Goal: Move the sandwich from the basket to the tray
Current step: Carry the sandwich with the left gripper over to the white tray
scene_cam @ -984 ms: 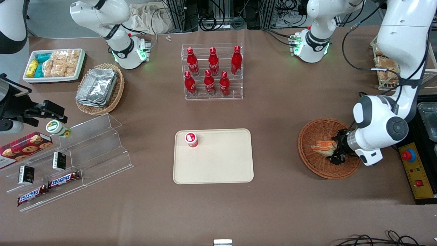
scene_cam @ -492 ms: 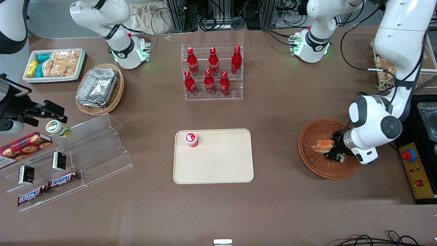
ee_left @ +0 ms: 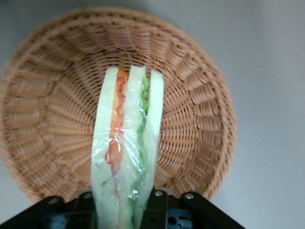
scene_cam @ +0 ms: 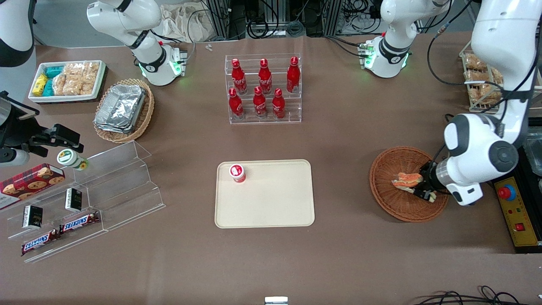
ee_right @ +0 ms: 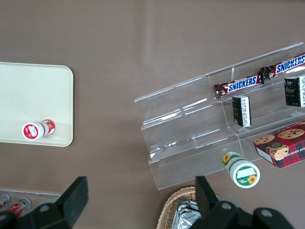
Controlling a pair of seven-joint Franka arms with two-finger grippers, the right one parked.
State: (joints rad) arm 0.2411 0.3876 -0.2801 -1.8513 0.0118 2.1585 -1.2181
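Note:
My left gripper [scene_cam: 417, 187] is shut on the clear-wrapped sandwich [scene_cam: 406, 179], a pale bread wedge with orange-red and green layers, and holds it lifted over the reddish-brown wicker basket [scene_cam: 387, 199] at the working arm's end of the table. In the left wrist view the sandwich [ee_left: 127, 157] stands on edge between the black fingers [ee_left: 159, 210], with the basket [ee_left: 57, 86] below it and nothing else inside. The cream-beige tray [scene_cam: 271, 203] lies flat mid-table, toward the parked arm from the basket.
A small red-and-white cup [scene_cam: 237, 173] stands on the tray's corner farthest from the front camera. A clear rack of red bottles [scene_cam: 263, 89] sits farther back. A yellow control box [scene_cam: 515, 214] lies beside the basket. A clear stepped shelf [scene_cam: 106, 186] with snacks stands toward the parked arm's end.
The gripper closed on the sandwich and raised it off the basket floor, turning it on edge. The arm's wrist shifted slightly away from the tray.

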